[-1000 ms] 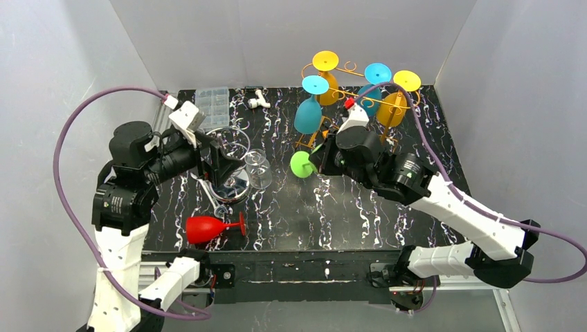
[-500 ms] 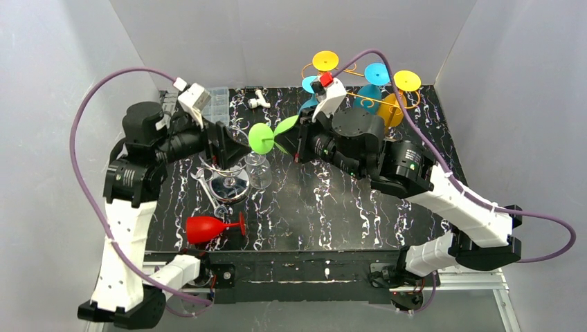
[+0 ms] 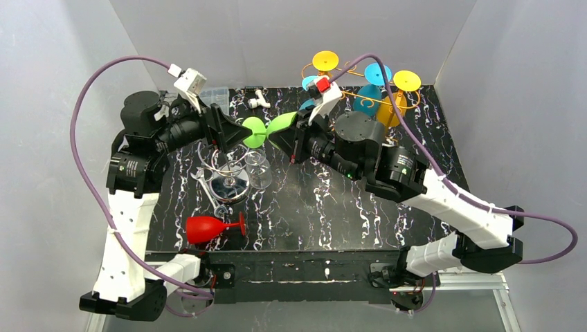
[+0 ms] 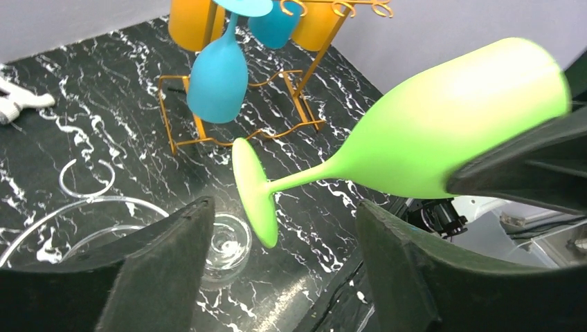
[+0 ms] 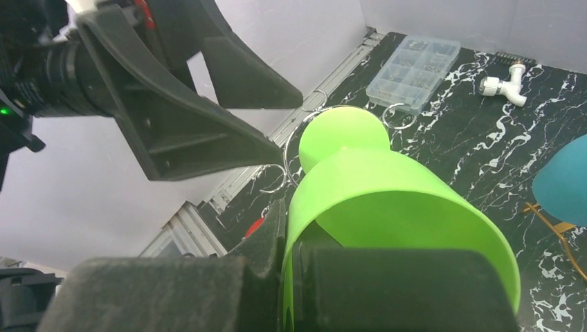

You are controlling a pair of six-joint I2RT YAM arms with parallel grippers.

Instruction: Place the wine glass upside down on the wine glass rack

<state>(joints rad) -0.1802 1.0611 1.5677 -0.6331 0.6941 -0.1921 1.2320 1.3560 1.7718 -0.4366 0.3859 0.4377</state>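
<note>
mid-air, green wine glass (image 3: pixel 282 123) nearer left gripper (image 3: pixel 240 135)

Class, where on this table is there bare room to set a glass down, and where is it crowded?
Bare: the near middle of the table, between the red glass and the right arm. Crowded: clear glasses at left, rack at back right.

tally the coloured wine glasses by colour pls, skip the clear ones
green glass: 1
red glass: 1
blue glasses: 2
yellow glasses: 2
total: 6
</note>
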